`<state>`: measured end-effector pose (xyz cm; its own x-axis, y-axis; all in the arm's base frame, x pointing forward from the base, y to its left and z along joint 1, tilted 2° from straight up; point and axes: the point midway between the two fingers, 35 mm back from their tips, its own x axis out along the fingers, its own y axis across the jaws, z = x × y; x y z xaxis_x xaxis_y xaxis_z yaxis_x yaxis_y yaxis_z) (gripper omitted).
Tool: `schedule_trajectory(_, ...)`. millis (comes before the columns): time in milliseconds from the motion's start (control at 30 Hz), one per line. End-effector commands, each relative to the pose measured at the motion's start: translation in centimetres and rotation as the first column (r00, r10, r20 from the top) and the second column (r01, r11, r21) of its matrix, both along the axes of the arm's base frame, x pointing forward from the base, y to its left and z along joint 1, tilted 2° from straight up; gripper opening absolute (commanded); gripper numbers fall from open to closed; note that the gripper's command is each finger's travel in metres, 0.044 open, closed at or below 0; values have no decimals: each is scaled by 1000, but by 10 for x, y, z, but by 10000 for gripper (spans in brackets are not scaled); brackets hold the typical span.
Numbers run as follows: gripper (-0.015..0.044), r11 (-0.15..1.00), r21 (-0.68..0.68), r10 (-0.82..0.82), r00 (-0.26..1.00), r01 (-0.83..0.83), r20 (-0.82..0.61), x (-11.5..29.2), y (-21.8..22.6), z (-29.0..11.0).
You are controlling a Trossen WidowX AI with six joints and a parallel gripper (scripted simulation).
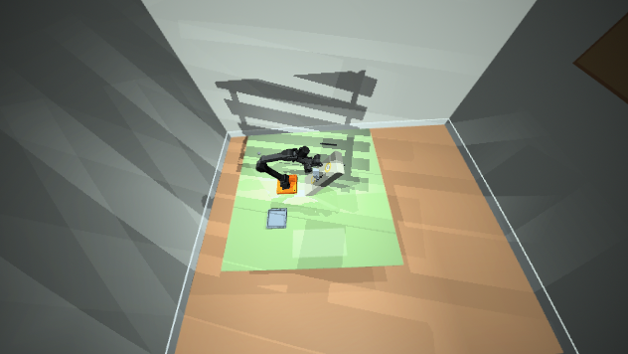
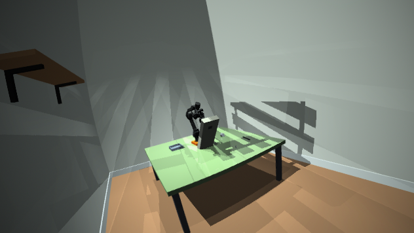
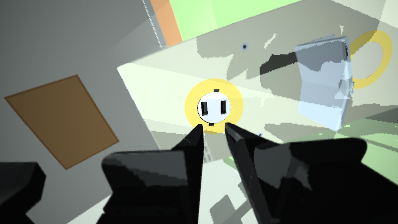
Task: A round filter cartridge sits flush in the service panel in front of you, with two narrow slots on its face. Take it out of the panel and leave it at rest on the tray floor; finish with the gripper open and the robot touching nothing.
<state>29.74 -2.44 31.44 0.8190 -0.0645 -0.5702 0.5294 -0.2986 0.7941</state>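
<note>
The round white filter cartridge (image 3: 214,107) sits in the pale service panel (image 3: 160,85) (image 1: 339,167) (image 2: 207,134), ringed in yellow, its two dark slots upright side by side in the wrist view. My gripper (image 3: 213,127) is open by a narrow gap, with nothing between the fingers. Its fingertips appear just below the cartridge's face in the wrist view; how far they are from it is hard to tell. In the exterior view the panel partly hides the gripper. The blue-grey tray (image 1: 276,219) (image 2: 176,147) lies on the green table, with nothing seen in it.
A blue-grey block (image 3: 325,82) stands out from the panel beside the cartridge, next to a second yellow ring (image 3: 388,50). The orange arm base (image 1: 293,190) is between tray and panel. A dark stick (image 1: 328,144) (image 2: 246,138) lies on the table beyond the panel.
</note>
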Motion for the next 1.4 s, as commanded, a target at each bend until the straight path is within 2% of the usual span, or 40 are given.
schedule_trajectory(0, 100, 1000, -18, 12, 1000, -12, -20, -4, 4, -4)
schedule_trajectory(1367, 100, 1000, -18, 12, 1000, -12, -16, 40, 0, -36)
